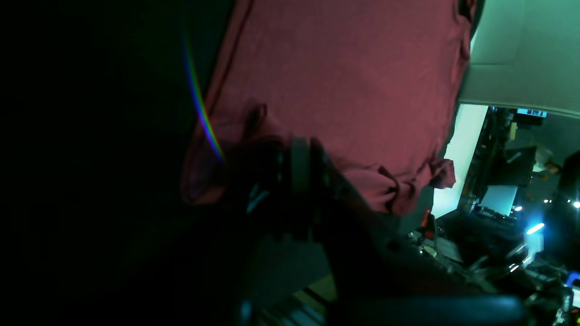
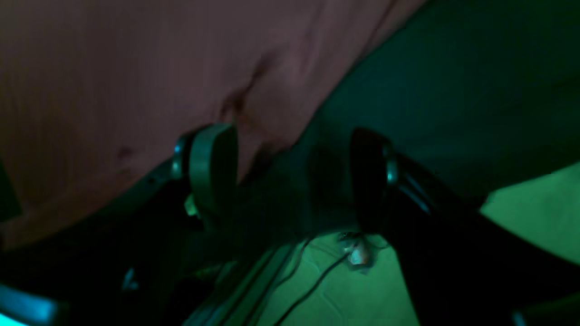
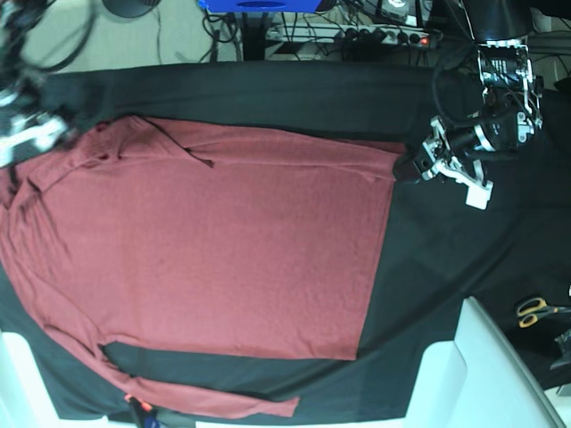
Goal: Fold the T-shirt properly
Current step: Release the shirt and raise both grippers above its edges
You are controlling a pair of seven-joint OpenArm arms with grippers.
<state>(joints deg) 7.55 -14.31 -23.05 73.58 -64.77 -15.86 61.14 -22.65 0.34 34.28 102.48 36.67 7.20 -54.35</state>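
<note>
Base view: T-shirt (image 3: 214,241) cut off left; left fingers (image 1: 299,154) pinching hem, murky; right fingers (image 2: 213,167) spread.

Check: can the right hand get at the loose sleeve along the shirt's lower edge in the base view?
Probably yes. The right hand is open at the T-shirt, gripping nothing. The sleeve lies flat on the black table cloth, uncovered. Whether the arm stretches that far is unclear.

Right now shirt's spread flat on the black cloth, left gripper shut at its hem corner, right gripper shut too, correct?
Not quite: the right gripper is open, its fingers clearly apart in the right wrist view. The T-shirt does lie spread on the black table cloth, left gripper shut at its corner.
</note>
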